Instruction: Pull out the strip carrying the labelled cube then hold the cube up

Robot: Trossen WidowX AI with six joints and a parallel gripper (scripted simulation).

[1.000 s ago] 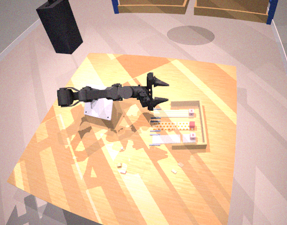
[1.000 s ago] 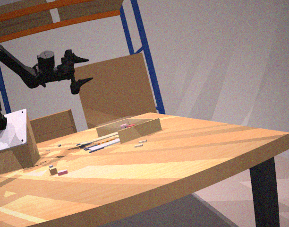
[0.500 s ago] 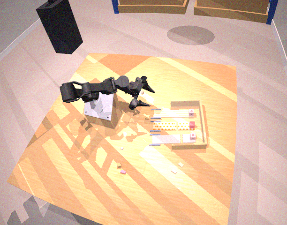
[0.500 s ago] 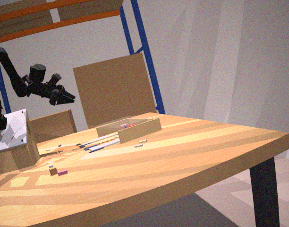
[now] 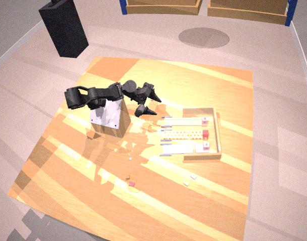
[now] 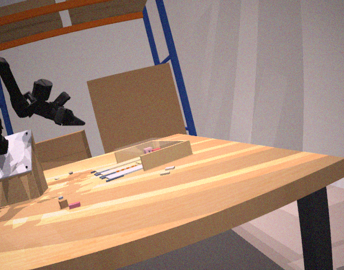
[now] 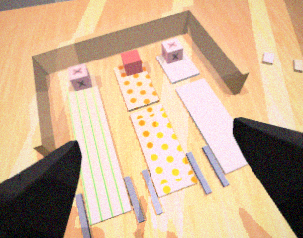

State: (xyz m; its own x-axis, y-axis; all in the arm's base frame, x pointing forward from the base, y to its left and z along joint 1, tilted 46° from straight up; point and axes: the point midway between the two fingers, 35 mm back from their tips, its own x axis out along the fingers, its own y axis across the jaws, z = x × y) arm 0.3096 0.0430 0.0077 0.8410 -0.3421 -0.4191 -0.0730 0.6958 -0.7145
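Note:
Three strips lie side by side in a three-walled wooden tray [image 5: 201, 156] [image 7: 117, 45] [image 6: 166, 158]. The green-lined strip [image 5: 183, 121] [image 7: 97, 154] is in one piece and carries a pink cube marked X [image 5: 204, 120] [image 7: 79, 77]. The orange-dotted strip [image 5: 175, 134] [image 7: 163, 154] is split in two, with a plain red cube [image 5: 205, 133] [image 7: 131, 61] on its far piece. The white strip [image 5: 177, 149] [image 7: 211, 124] is also split, with another X-marked cube [image 5: 205, 145] [image 7: 172, 51] on its far piece. My gripper [image 5: 157, 106] [image 6: 79, 122] [image 7: 156, 137] is open and empty. It hangs above the table short of the strips' grey handle ends [image 7: 133, 198].
Small loose blocks lie on the table: a pink one [image 5: 131, 184] [image 6: 74, 205], a brown one [image 5: 127, 177] [image 6: 63, 203], two white tiles [image 5: 193, 176] [image 7: 268, 58]. The arm's white base block [image 5: 107, 115] stands to the left. A black box [image 5: 64, 28] stands on the floor.

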